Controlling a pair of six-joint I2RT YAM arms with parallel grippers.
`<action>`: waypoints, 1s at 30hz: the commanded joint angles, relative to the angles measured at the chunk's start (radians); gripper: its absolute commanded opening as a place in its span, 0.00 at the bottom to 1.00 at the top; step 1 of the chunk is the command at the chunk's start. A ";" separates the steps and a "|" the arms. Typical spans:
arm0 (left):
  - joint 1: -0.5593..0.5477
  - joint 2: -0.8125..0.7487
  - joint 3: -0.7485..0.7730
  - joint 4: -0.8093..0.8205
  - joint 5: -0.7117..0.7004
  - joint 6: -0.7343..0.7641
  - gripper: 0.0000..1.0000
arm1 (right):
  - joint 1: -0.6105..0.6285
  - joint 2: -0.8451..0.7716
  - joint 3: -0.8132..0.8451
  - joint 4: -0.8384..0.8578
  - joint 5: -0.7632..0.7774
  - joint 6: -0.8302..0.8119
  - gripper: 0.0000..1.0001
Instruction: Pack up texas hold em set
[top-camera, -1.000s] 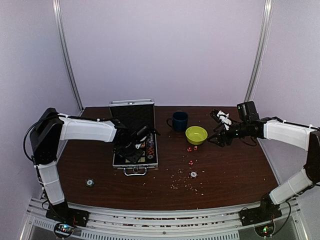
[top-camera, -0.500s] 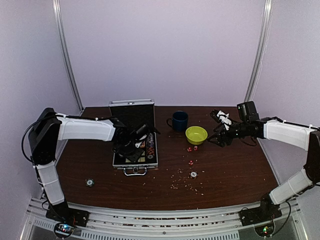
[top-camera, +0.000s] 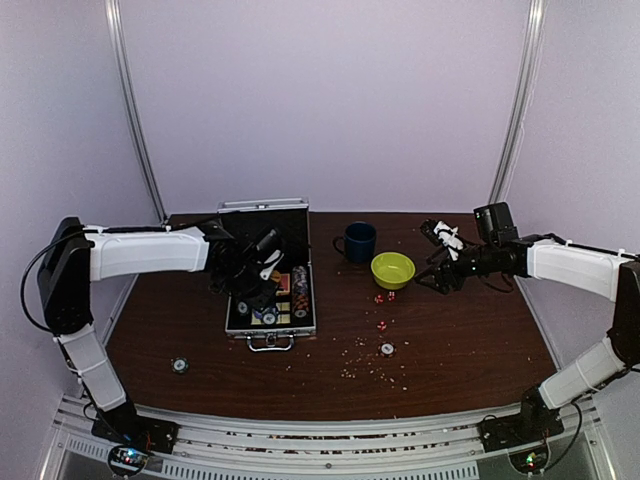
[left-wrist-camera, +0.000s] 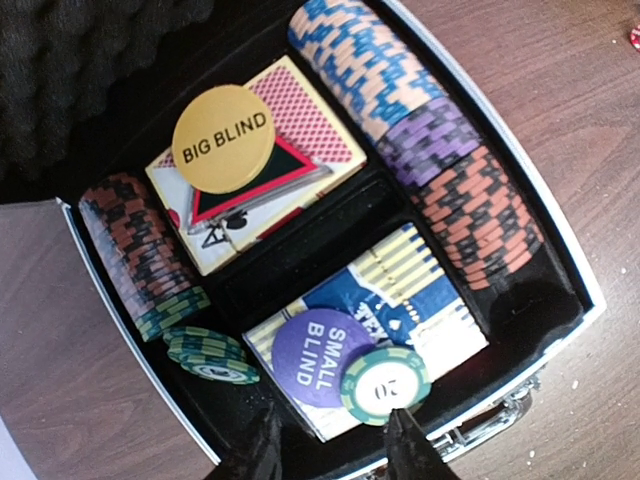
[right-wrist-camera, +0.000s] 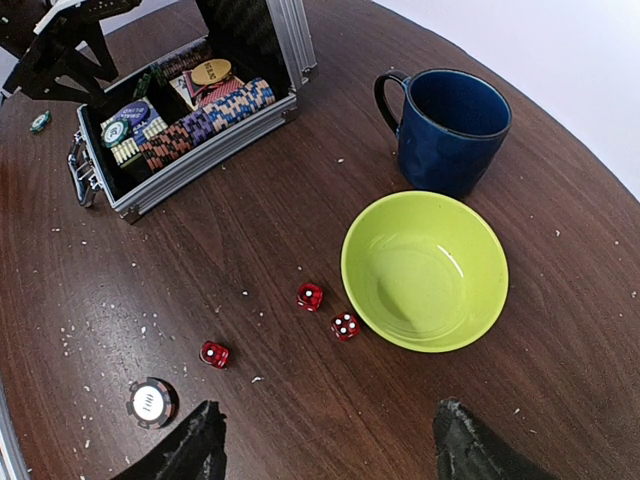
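Here the silver briefcase sits open on the left half of the tabletop, its lid upright on the far side.

The left pincer hangs over the open case. In the wrist view its fingertips are apart with nothing between them, so it is released.

Inside the black tray the red card box lies in one middle compartment. A red triangle rests on it and a yellow BIG BLIND disc on top of that. The blue card box fills the next compartment and carries a purple SMALL BLIND disc. A green chip overlaps that disc's edge.

Rows of poker chips stand on edge down both outer slots. A few green ones lie loose at the end of one row.

The right pincer hovers on the right, released, its fingers wide apart and empty.

Below it lie three red dice, near the yellow-green bowl and apart from one another. A dark blue mug stands just beyond the bowl.

One loose chip lies nearer than the dice, and another lies left of the case towards the near edge. Pale crumbs are scattered on the wood.
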 joint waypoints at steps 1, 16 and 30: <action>0.036 0.023 -0.016 0.030 0.115 0.003 0.40 | 0.000 0.008 0.008 -0.004 -0.009 -0.008 0.72; 0.018 0.158 0.028 0.033 0.149 -0.030 0.50 | -0.001 0.024 0.014 -0.011 -0.007 -0.014 0.72; 0.010 0.147 0.021 0.068 0.270 0.017 0.37 | 0.000 0.038 0.021 -0.024 -0.006 -0.023 0.72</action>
